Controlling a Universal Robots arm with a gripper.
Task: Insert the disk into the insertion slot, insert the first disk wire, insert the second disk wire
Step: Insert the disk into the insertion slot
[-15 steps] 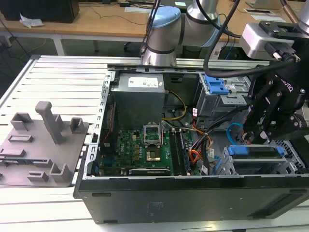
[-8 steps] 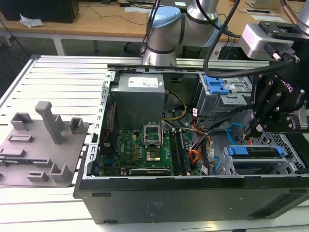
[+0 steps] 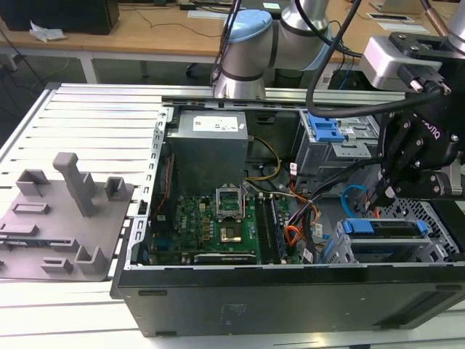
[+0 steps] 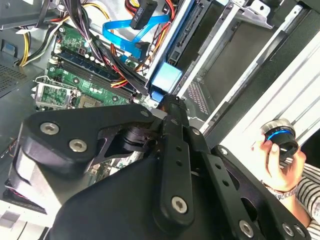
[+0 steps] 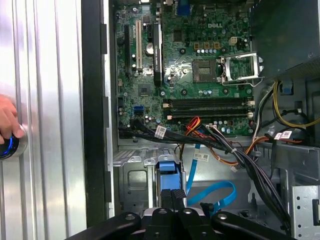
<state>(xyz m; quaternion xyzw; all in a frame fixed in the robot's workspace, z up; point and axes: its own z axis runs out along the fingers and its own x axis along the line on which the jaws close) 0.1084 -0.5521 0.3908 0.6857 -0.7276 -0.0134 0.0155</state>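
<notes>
The disk [image 3: 385, 228], in its blue carrier, stands on edge in the silver perforated insertion slot [image 3: 436, 251] at the case's front right corner. My gripper [image 3: 379, 198] hangs just above the disk's inner end, fingers together with nothing between them. In both wrist views the fingertips [image 5: 175, 196] [image 4: 172, 102] sit right by the carrier's blue tab [image 5: 167, 167] [image 4: 166, 77]. The second disk wire [image 5: 215, 192] [image 4: 125, 30] curls in a light-blue loop beside the disk, its plug loose. The first disk wire [image 4: 142, 14], red and orange strands with a black plug, lies loose near the disk's connector end.
A taller grey cage with a blue latch [image 3: 323, 131] stands behind the slot. The motherboard [image 3: 218, 218] and power supply [image 3: 207, 145] fill the case's left. A grey fixture [image 3: 65, 211] sits on the table outside. A hand [image 4: 275, 160] rests on a blue-ringed button [image 5: 7, 147].
</notes>
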